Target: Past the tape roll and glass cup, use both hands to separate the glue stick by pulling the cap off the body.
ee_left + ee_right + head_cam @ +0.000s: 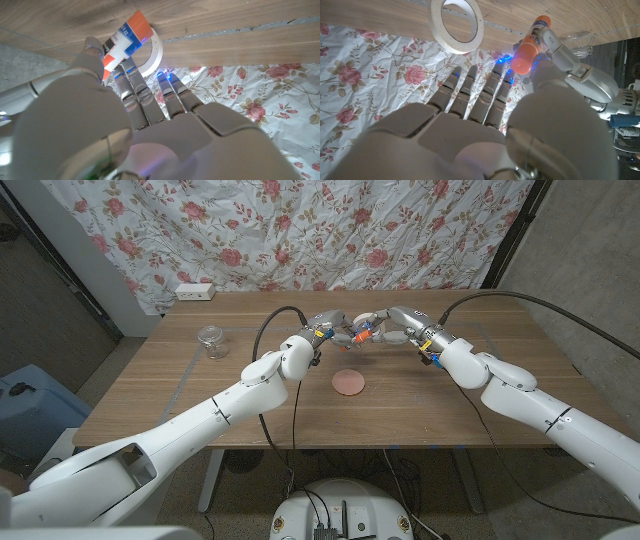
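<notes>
The glue stick (pixel 357 334), white-labelled with orange ends, hangs above the table's far middle between my two hands. My left hand (pixel 325 335) pinches its body (pixel 127 39) between thumb and fingers. My right hand (pixel 395 322) reaches in from the other side with its fingers held straight. In the right wrist view one orange end of the stick (pixel 529 45) sits close by my right thumb, and my left hand (pixel 575 75) holds the stick further along. Whether my right hand grips that end is unclear. The tape roll (pixel 349 383) lies just behind the stick, and the glass cup (pixel 212 340) stands to the left.
A white power strip (pixel 195 291) lies at the table's far left edge, in front of a floral curtain. Black cables arc over both forearms. The tape roll (pixel 156 50) (pixel 457 22) lies right by the hands. Thin tape lines mark a rectangle on the wooden table (pixel 470 395).
</notes>
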Robot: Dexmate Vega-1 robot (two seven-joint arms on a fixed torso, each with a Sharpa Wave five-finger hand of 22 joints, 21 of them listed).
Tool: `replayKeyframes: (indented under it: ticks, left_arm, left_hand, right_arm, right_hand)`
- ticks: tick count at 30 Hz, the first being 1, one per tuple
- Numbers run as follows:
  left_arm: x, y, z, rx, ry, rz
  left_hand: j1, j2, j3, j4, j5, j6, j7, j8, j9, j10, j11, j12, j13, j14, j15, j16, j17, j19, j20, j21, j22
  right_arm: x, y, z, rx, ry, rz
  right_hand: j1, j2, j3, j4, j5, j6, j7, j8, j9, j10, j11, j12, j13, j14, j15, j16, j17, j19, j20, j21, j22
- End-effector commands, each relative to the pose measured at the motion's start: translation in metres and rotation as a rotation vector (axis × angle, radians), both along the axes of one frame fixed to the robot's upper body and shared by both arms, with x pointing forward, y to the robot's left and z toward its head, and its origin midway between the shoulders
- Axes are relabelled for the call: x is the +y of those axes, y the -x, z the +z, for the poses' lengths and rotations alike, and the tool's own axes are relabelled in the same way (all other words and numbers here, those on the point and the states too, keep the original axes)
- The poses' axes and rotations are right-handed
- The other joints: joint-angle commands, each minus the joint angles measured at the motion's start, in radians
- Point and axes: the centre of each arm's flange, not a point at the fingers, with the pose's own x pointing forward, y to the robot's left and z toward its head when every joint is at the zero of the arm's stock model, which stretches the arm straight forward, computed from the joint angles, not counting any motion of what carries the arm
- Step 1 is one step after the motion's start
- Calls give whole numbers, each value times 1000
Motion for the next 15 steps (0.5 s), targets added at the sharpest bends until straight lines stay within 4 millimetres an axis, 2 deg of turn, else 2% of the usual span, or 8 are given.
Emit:
replayKeyframes:
  ticks: [1, 15]
  left_arm:
    - [-2, -1, 0, 1, -10, 1]
    - [-3, -1, 1, 1, -12, -3]
  left_hand:
    - [14, 23, 1, 5, 6, 20, -2, 5, 3, 15, -8, 7, 3, -1, -138, -1, 0, -4, -62, -4, 1]
    - [15, 24, -1, 5, 6, 22, -2, 5, 3, 16, -8, 7, 3, -1, -138, -1, 0, -5, -61, -4, 1]
  right_arm:
    - [-4, -1, -2, -8, -39, 7]
    - [-4, -2, -3, -15, -51, 14]
  right_hand:
    - [14, 11, -8, 0, 7, 25, -1, 14, 6, 26, 0, 1, 5, 16, -137, 13, 6, 9, -3, 2, 2]
    - [42, 23, -22, 0, 8, 86, -2, 48, 13, 85, -1, -2, 16, 50, -146, 43, 8, 21, -11, 1, 2]
